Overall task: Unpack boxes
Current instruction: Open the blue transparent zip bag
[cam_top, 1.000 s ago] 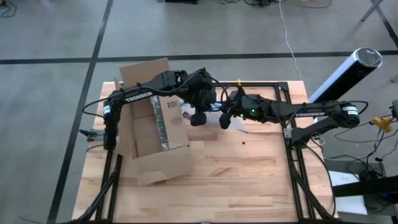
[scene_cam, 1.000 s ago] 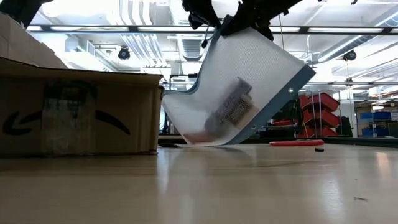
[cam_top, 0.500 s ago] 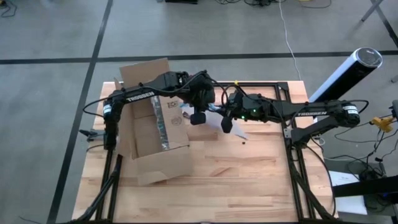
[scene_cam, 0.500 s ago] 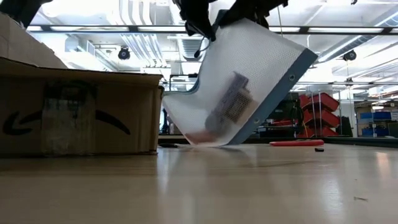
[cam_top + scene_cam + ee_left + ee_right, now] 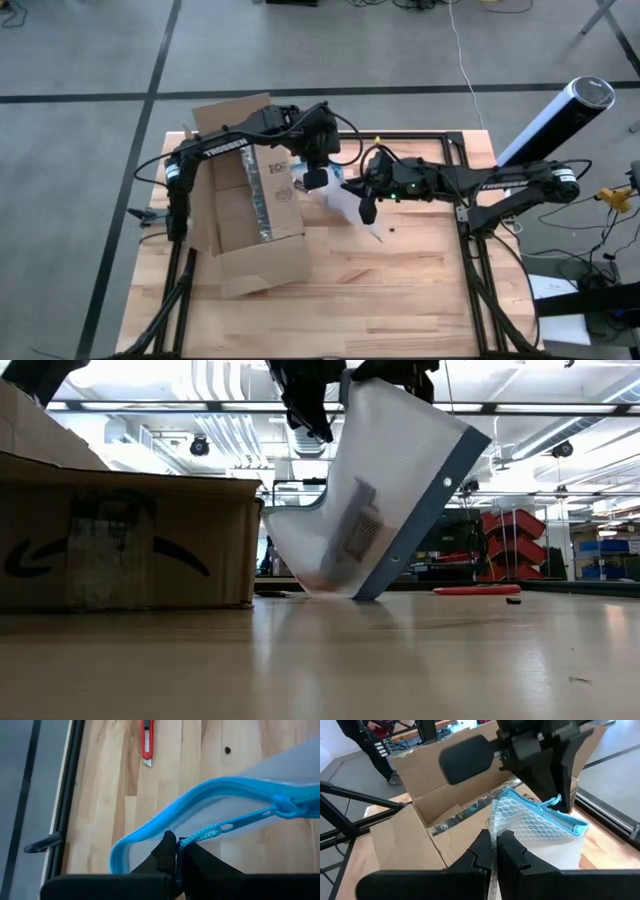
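The surface (image 5: pixel 400 290) is carrying the open cardboard box (image 5: pixel 245 215) on its left half, flaps spread. Just right of the box, a clear mesh pouch with a blue edge (image 5: pixel 385 500) is hanging tilted, its lower corner touching the wood. The left gripper (image 5: pixel 176 851) is pinching the cord of the blue zipper's pull with jaws closed; the right gripper (image 5: pixel 494 840) is clamping the mesh nearby. A red cutter (image 5: pixel 145 741) is lying apart.

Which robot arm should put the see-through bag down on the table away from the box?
Probably the right. The right gripper is shut on the pouch on its side away from the box, over bare table. The left gripper is also shut on the pouch, on its zipper pull cord, but beside the box.
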You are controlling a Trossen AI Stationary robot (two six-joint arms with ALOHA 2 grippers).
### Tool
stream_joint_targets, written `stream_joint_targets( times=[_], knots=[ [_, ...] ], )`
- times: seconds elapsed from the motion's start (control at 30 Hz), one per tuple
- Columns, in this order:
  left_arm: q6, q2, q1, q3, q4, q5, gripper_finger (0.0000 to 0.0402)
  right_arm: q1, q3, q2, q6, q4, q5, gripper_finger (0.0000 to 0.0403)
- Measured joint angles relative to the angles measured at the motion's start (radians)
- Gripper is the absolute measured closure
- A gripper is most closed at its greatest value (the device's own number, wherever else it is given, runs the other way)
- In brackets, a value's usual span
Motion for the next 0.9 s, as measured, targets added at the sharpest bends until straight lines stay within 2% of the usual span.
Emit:
stream_joint_targets(
  times=[0.2,0.47,0.7,0.9],
  knots=[
    [0.0,-0.001,0.0,-0.082,0.008,0.046,0.0401,0.0,0.045,0.0,-0.023,-0.017,-0.001,0.0403],
    [-0.019,0.0,0.003,-0.213,0.006,0.039,0.0401,0.002,0.095,-0.009,-0.042,-0.063,-0.01,0.0402],
    [-0.021,-0.012,0.004,-0.222,0.063,0.049,0.0401,-0.019,0.093,-0.009,0.008,-0.201,0.02,0.0402],
    [-0.067,-0.04,0.003,-0.221,0.171,0.166,0.0401,-0.026,0.091,-0.007,0.041,-0.205,0.024,0.0403]
  ],
)
